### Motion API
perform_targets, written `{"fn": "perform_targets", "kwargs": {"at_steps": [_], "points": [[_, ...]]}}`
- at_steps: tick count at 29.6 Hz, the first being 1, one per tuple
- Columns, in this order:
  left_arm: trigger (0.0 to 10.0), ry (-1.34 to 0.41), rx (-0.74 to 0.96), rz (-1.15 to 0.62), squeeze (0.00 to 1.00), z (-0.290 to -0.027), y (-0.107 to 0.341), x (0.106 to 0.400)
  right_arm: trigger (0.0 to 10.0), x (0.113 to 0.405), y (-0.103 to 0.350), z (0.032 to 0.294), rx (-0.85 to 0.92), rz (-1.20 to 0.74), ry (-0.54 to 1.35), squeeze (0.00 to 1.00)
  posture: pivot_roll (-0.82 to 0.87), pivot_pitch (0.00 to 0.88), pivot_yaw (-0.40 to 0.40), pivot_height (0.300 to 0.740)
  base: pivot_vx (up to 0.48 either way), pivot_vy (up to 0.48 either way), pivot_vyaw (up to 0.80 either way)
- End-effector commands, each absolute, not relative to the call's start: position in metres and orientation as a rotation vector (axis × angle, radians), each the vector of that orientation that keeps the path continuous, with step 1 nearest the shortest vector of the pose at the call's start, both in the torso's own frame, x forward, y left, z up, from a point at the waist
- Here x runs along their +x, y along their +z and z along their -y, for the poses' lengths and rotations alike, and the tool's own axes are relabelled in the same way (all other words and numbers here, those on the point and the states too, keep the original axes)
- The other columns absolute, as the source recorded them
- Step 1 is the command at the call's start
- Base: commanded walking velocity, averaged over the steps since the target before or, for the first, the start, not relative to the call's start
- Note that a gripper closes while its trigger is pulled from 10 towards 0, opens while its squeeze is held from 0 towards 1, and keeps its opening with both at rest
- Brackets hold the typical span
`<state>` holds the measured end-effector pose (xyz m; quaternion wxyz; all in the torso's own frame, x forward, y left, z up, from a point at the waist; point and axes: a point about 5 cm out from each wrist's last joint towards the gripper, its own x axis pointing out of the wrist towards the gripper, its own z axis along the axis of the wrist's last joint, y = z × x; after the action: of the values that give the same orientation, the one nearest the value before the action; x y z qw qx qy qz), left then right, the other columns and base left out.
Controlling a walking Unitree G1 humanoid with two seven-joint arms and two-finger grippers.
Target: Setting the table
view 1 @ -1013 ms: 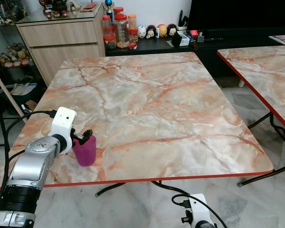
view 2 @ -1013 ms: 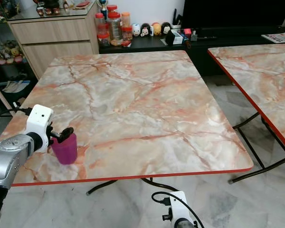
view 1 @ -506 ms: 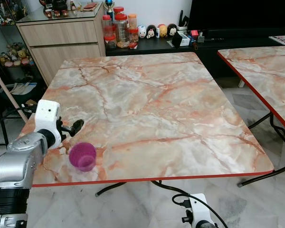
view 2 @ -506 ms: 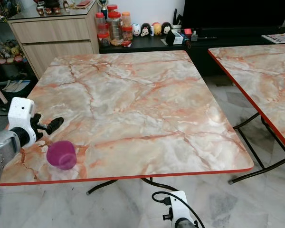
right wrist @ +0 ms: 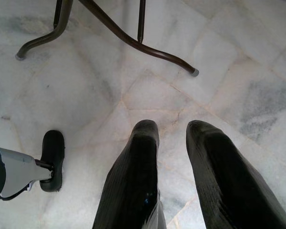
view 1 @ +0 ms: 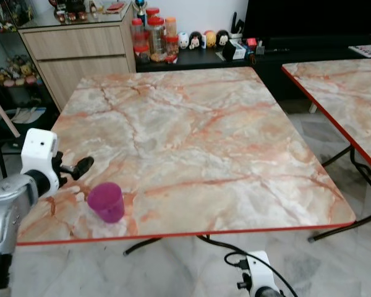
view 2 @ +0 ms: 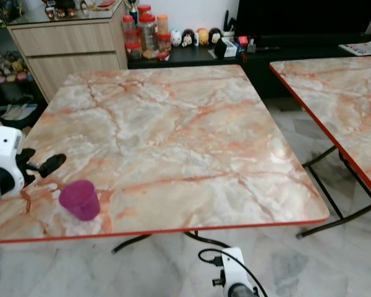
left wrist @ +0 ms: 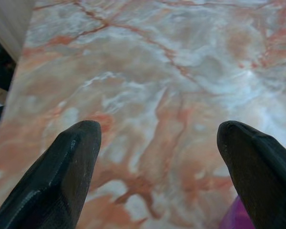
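With the purple cup (view 1: 106, 202) standing free on the desk (view 1: 198, 142), I hold the left tool (view 1: 80, 167) spread at its ten o'clock; next item needs fetching.

Purple cup (view 2: 80, 199) upright on marble table (view 2: 173, 124); left claw (view 2: 49, 163) just beside, apart.

A marble-patterned table (view 1: 191, 130) is set on a pale tiled floor (view 1: 334, 260); a wooden sideboard (view 1: 80, 52) is placed behind.

Glossy marble-look table (view 1: 191, 130), translucent purple plastic cup (view 1: 106, 202), polished stone floor (right wrist: 86, 95)
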<state>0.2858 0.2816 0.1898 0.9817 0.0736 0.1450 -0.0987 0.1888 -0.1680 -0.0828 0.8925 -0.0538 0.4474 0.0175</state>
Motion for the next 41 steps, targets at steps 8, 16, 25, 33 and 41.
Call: {"fn": "perform_targets", "kwargs": {"at_steps": [8, 16, 25, 33, 41], "points": [[10.0, -0.305, 0.175, -0.344, 0.0, -0.274, 0.185, 0.274, 10.0, 0.191, -0.082, 0.165, -0.109, -0.927, 0.049, 0.0, 0.09, 0.0, 0.02, 0.723, 0.0, 0.0, 0.0], [10.0, -0.38, 0.162, -0.371, 0.0, -0.259, 0.172, 0.274, 10.0, 0.192, -0.082, 0.165, -0.106, -0.928, 0.051, 0.0, 0.09, 0.0, 0.02, 0.723, 0.0, 0.0, 0.0], [10.0, -0.406, 0.191, -0.427, 0.0, -0.25, 0.153, 0.275, 10.0, 0.192, -0.082, 0.165, -0.107, -0.929, 0.052, 0.0, 0.09, 0.0, 0.018, 0.723, 0.0, 0.0, 0.0], [10.0, -0.415, 0.196, -0.441, 0.0, -0.25, 0.151, 0.277, 10.0, 0.192, -0.082, 0.165, -0.106, -0.929, 0.049, 0.0, 0.08, 0.0, 0.02, 0.723, 0.0, 0.0, 0.0], [10.0, -0.435, 0.213, -0.461, 0.0, -0.247, 0.147, 0.278, 10.0, 0.191, -0.082, 0.165, -0.106, -0.931, 0.049, 0.0, 0.08, 0.0, 0.021, 0.723, 0.0, 0.0, 0.0]]}}
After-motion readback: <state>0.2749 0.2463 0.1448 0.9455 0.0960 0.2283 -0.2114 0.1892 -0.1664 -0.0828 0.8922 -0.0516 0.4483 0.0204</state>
